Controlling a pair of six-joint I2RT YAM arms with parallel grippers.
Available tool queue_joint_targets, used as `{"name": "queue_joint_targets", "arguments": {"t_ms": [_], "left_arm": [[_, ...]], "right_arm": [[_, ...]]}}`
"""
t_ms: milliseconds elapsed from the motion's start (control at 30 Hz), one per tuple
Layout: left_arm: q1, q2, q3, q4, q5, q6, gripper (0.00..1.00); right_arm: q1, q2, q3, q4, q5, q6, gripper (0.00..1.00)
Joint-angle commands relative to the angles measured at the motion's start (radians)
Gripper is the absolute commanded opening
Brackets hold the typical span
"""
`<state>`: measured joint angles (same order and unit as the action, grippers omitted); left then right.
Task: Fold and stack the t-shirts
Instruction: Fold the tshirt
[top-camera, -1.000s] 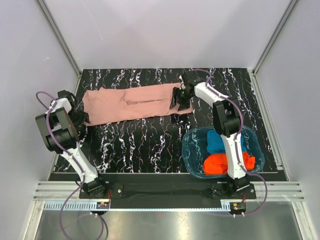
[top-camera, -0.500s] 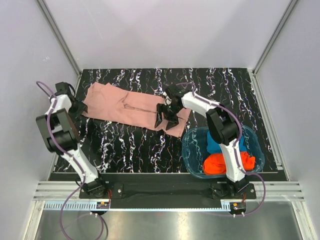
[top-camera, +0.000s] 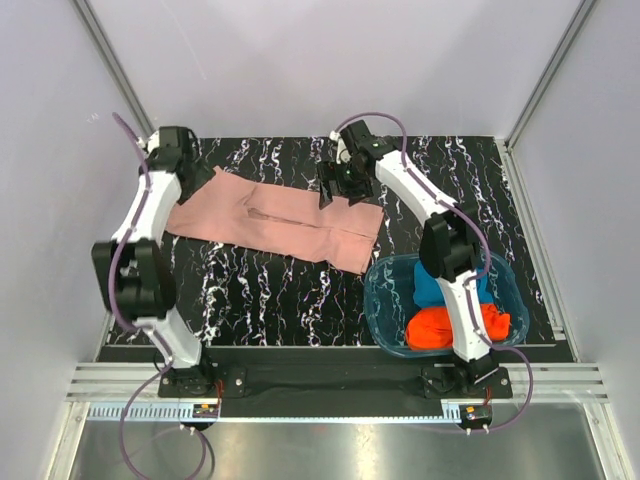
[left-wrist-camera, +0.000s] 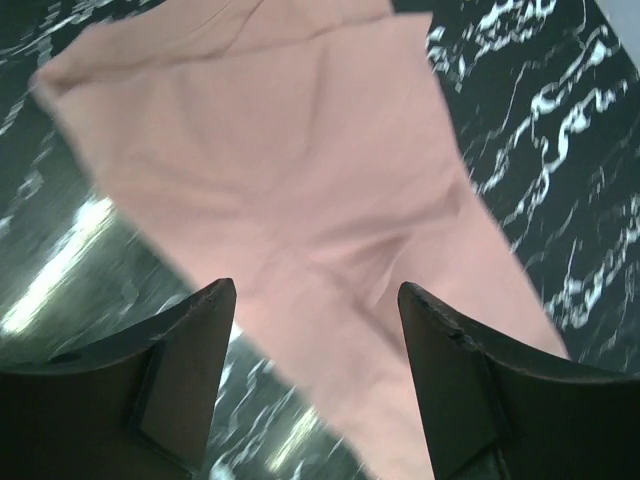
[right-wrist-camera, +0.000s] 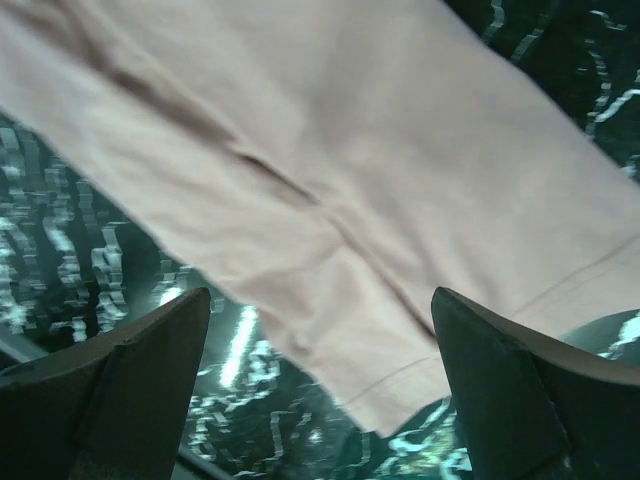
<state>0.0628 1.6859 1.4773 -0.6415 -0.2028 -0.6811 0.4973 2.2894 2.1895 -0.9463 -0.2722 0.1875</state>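
Across the far half of the bench (top-camera: 260, 290), the pink t-shirt (top-camera: 270, 215) now lies released. Both pincers have let go and lifted, the left pincer (top-camera: 178, 158) over the far-left corner and the right pincer (top-camera: 336, 184) by the far edge's middle, jaws apart, empty. The lengthwise fold looks done. The shirt is a long, flat, lightly creased band slanting toward the tub (top-camera: 385, 300).

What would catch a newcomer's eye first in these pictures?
The long dusty-pink cloth t-shirt, folded into a strip, lies slantwise across the far half of the black marbled table. The left gripper and the right gripper, both open, hang over it, one toward each end. At the near right, a translucent blue plastic tub holds a blue shirt and an orange-red shirt.
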Motion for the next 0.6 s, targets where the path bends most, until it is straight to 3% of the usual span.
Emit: {"name": "queue_joint_targets", "arguments": {"t_ms": [0, 133, 233, 367, 567], "left_arm": [[-0.041, 0.182, 0.141, -0.142, -0.11, -0.118, 0.73], [-0.058, 0.325, 0.325, -0.336, -0.15, -0.239, 0.76], [-0.057, 0.394, 0.374, -0.415, -0.142, -0.311, 0.76], [-0.057, 0.435, 0.383, -0.396, -0.127, -0.34, 0.77], [-0.058, 0.556, 0.455, -0.448, -0.104, -0.406, 0.8]], "right_arm": [[-0.014, 0.061, 0.032, -0.031, 0.053, -0.11, 1.0], [-0.014, 0.097, 0.05, -0.035, 0.044, -0.167, 1.0], [-0.011, 0.081, 0.014, -0.013, 0.036, -0.181, 1.0], [-0.003, 0.013, -0.126, 0.069, 0.044, -0.224, 1.0], [0.01, 0.042, -0.163, 0.073, 0.131, -0.24, 1.0]]}}
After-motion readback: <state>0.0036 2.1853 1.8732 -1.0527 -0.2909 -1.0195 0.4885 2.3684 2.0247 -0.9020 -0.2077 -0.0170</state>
